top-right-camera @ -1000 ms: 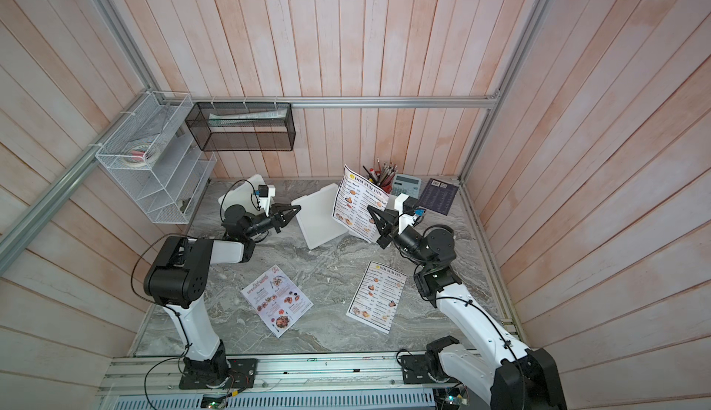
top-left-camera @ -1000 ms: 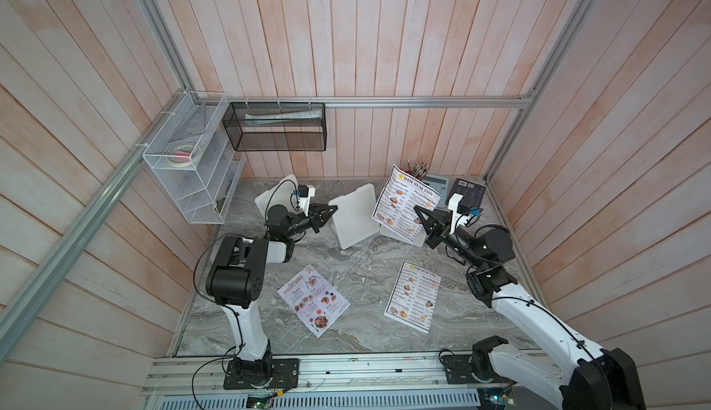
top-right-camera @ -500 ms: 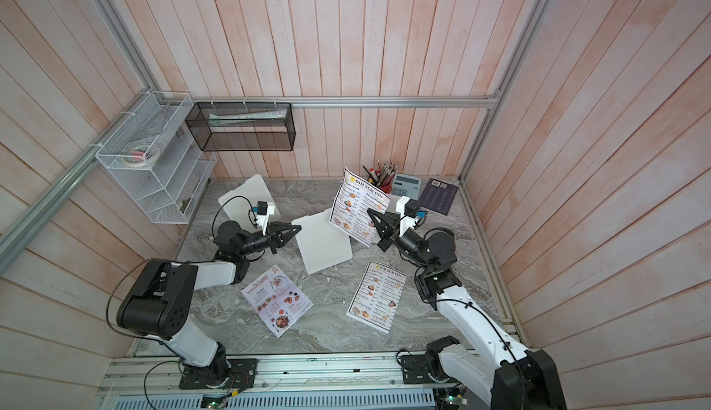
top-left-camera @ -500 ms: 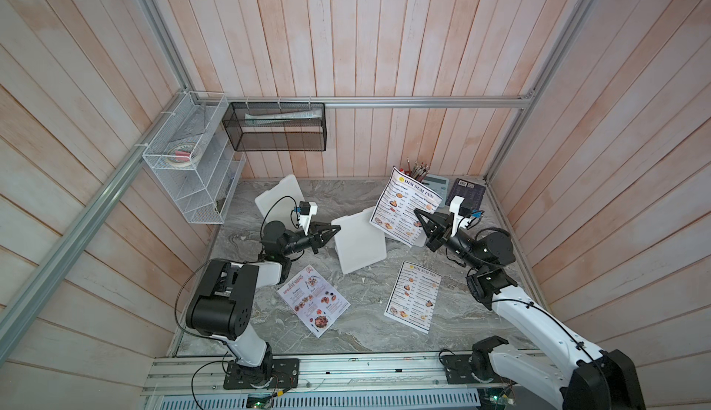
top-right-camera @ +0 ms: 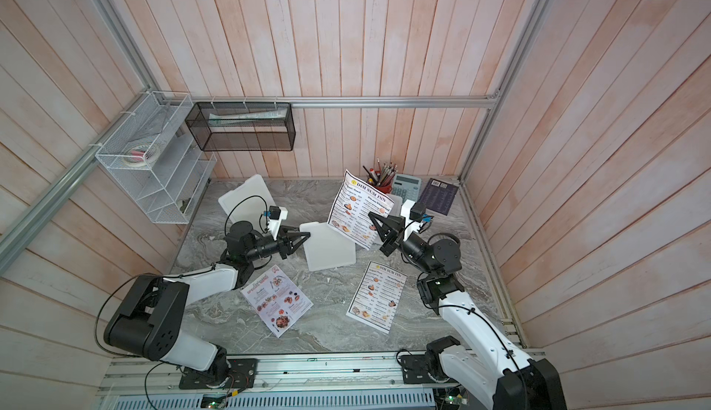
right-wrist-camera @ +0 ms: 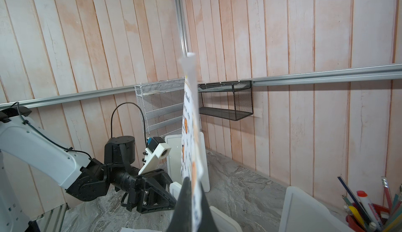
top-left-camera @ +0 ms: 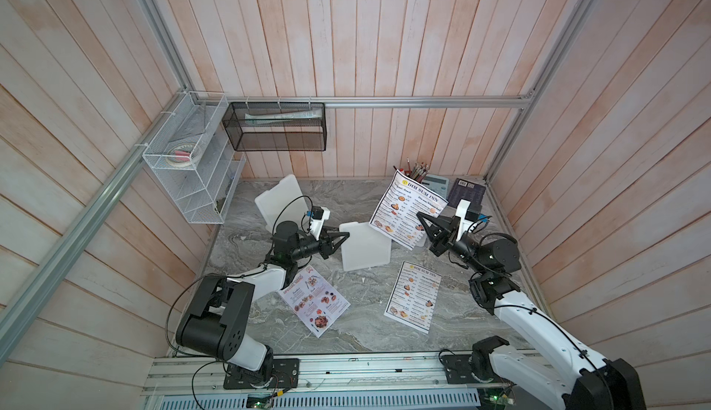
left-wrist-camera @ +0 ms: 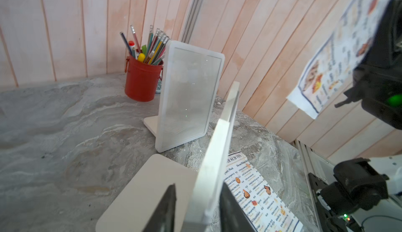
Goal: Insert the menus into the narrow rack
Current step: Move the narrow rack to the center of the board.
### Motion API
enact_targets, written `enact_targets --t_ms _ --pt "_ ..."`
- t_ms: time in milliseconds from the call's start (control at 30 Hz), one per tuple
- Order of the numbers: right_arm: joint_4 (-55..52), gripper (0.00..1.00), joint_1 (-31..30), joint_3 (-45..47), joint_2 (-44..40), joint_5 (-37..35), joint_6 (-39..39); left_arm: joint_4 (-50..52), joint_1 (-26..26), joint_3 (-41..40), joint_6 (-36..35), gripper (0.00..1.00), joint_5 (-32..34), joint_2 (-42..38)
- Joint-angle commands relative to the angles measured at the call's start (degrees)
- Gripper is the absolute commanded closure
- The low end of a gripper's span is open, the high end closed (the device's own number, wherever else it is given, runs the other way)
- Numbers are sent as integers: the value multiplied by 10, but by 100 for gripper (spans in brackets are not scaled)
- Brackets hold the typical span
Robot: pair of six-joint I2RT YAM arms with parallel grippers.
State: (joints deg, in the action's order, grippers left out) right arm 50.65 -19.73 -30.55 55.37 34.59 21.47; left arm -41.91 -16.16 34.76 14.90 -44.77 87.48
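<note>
The right pincer (top-left-camera: 421, 217) is clamped on one edge of a Dim Sum menu (top-left-camera: 404, 206), holding it upright above the counter (top-left-camera: 365, 331). The Special Menu (top-left-camera: 315, 302) and a second menu (top-left-camera: 413, 296) lie flat there. The black rack (top-left-camera: 277, 127) hangs on the wall, well apart. The left pincer (top-left-camera: 343, 234) stands apart astride the white stand (top-left-camera: 365, 250), seemingly free of it, though the wrist view is blurred there. Gripped at one edge, the limp sheet could droop or buckle. If the left arm backs off carelessly, it could topple the stand.
</note>
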Motion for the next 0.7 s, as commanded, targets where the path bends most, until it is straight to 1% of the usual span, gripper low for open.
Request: enact_targets --t_ms 0,33,133,200,267,433,567,667 --pt "19 100 3 8 -11 9 11 55 1 -16 -7 49 71 -21" --pt "20 100 4 8 -11 9 12 62 2 -17 -7 44 89 -27" --pt "20 100 4 7 -10 12 12 85 1 -16 -8 36 142 -43" --pt "23 100 5 6 -6 15 16 102 2 -9 -10 33 166 -52" --pt "31 100 5 4 0 20 21 114 2 -4 -10 30 168 -64" --pt "53 100 4 -10 29 57 50 111 2 -16 12 15 124 -128" --pt "84 100 -3 -26 58 86 79 97 1 -36 34 12 79 -204" --pt "96 100 -27 -49 84 101 83 53 0 -53 51 11 18 -246"
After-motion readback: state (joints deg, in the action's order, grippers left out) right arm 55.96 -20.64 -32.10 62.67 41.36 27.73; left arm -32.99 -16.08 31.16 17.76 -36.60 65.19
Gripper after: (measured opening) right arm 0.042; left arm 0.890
